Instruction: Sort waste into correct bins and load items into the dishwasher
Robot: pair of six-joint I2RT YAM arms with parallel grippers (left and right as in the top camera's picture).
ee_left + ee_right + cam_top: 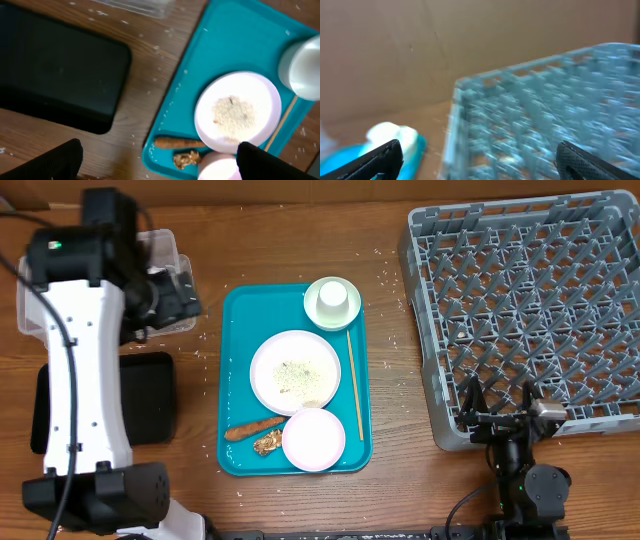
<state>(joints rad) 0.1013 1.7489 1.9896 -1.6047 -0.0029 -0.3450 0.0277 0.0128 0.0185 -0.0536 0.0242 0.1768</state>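
Rice grains lie on the plate ahead of the left jaws, which are spread and empty. The carrot strip and crinkled scrap sit beside it on the teal tray. The black tray lies further left. The right jaws, also spread and empty, hover at the dish rack's near edge.

I have a teal serving tray sitting mid-table on the brown wooden tabletop, its long sides running away from me. A thin, pale wooden stick lies inside it along the right rim. Behind the table I see a plain cardboard wall.
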